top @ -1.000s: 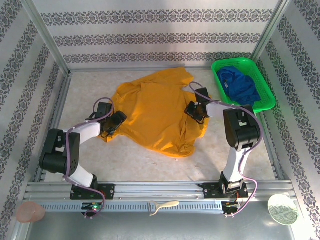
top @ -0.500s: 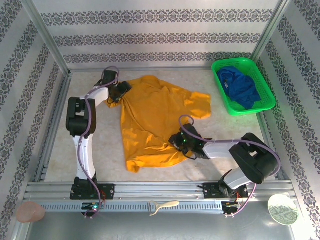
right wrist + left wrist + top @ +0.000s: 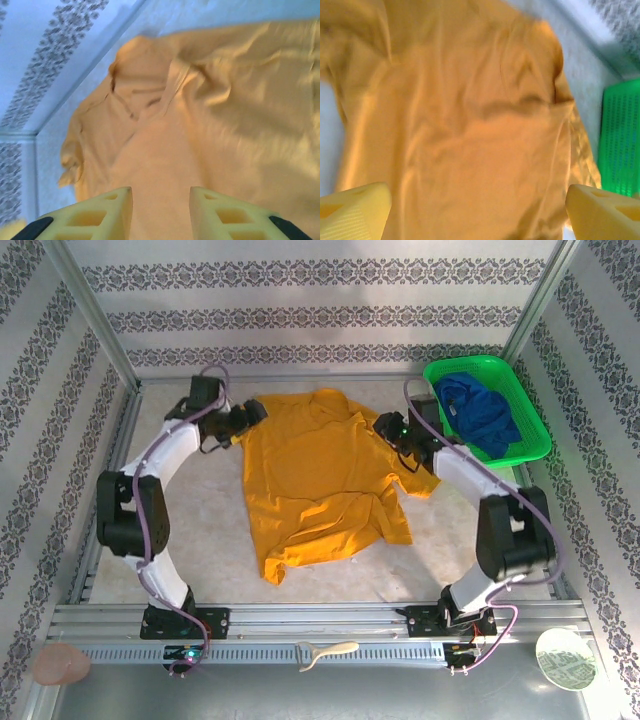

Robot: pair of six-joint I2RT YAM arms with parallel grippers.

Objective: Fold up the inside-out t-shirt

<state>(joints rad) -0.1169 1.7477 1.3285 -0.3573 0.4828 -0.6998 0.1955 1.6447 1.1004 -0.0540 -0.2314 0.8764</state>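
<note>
The pale surface [image 3: 200, 540] between patterned walls [image 3: 300, 310] carries the inside-out t-shirt [image 3: 320, 480], spread wrinkled at the centre of the frame. The jaws of the left arm [image 3: 170, 445] stand wide over its upper left corner; those of the right arm [image 3: 460, 470] stand narrow at its upper right, pinching nothing that I can see. If you close them unevenly, one corner may slip and the fold will come out crooked.

White-black arms [image 3: 168, 447] — purple cables [image 3: 150, 540], yellow end effectors [image 3: 476, 190]
</note>
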